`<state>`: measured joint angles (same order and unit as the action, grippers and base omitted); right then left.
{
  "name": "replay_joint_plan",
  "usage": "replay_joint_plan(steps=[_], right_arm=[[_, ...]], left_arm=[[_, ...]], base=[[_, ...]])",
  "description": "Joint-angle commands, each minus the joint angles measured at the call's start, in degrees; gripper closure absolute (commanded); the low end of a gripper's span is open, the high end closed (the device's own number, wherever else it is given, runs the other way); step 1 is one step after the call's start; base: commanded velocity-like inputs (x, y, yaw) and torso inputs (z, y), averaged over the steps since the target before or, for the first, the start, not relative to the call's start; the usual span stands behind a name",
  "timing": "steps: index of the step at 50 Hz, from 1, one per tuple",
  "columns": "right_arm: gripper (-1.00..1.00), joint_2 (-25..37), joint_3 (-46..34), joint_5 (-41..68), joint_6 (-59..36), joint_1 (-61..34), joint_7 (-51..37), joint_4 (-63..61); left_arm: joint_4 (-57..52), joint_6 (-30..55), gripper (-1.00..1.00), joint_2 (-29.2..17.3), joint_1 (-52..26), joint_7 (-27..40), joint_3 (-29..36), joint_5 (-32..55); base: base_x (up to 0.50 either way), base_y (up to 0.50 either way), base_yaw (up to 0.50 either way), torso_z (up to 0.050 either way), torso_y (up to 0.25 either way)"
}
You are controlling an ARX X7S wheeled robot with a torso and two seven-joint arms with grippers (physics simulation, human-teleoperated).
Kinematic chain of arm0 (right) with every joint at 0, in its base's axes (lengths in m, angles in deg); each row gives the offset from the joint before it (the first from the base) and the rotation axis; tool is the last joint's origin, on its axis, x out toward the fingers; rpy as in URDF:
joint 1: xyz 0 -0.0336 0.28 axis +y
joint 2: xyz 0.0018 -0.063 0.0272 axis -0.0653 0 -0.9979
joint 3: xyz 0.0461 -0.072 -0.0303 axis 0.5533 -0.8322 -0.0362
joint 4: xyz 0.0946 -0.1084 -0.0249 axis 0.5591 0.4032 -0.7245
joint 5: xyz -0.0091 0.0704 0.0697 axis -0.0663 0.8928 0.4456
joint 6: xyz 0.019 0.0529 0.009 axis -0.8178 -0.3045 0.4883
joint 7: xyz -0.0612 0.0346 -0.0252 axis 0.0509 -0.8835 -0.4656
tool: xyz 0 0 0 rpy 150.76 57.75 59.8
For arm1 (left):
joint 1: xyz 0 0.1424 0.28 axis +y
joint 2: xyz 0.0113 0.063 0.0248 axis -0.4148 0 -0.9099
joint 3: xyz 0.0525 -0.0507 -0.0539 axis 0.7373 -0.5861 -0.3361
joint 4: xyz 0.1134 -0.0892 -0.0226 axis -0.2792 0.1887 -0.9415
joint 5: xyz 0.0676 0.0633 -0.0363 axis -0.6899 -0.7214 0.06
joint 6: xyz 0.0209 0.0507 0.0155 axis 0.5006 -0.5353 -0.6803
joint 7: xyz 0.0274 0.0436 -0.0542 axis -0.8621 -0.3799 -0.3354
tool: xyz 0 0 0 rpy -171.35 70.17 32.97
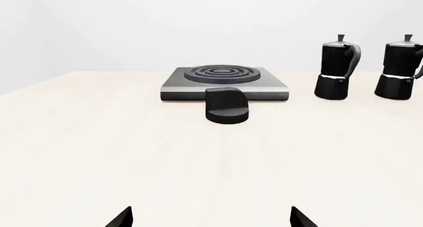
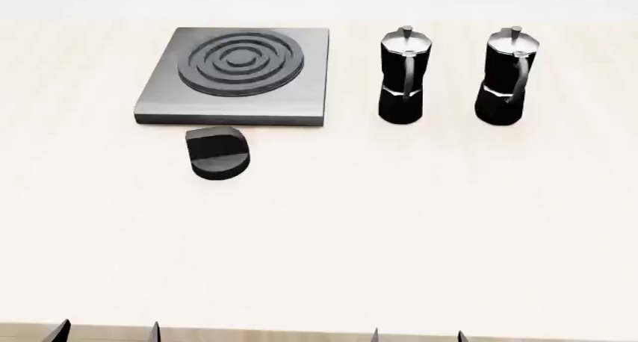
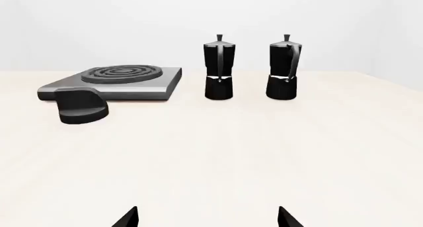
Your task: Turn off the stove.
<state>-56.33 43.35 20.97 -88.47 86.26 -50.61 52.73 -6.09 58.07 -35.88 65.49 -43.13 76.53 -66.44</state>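
The stove (image 2: 239, 73) is a flat grey metal plate with a ringed round burner at the far left of the table. It also shows in the left wrist view (image 1: 225, 83) and the right wrist view (image 3: 116, 81). Its black knob (image 2: 220, 154) sits on the table just in front of the plate, and shows in the left wrist view (image 1: 227, 105) and the right wrist view (image 3: 80, 105). My left gripper (image 2: 107, 333) and right gripper (image 2: 417, 336) are both open and empty at the near table edge, far from the knob. Only their fingertips (image 1: 122, 218) (image 3: 129, 218) show.
Two black-and-silver moka pots (image 2: 403, 77) (image 2: 506, 77) stand upright to the right of the stove. The pale table (image 2: 399, 230) stretches between the grippers and these objects. Its near edge (image 2: 299, 331) lies at the grippers.
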Motion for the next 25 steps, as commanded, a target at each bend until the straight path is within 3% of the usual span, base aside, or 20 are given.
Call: replay_joint_plan(steps=[1, 25], right_arm=[[-1.0, 0.9, -1.3, 0.54, -0.53, -0.04, -1.25, -0.1], [-1.0, 3.69, -4.75, 3.27, -0.99, 0.33, -4.99, -1.32]], left_arm=[[-0.15, 0.01, -1.0, -0.91, 0.06, 0.98, 1.02, 1.04], [-2.05, 1.02, -1.0, -3.89, 0.74, 3.27, 4.13, 4.91]], base=[[0.0, 0.0, 0.0, 0.0, 0.0], [0.0, 0.0, 0.0, 0.0, 0.0]])
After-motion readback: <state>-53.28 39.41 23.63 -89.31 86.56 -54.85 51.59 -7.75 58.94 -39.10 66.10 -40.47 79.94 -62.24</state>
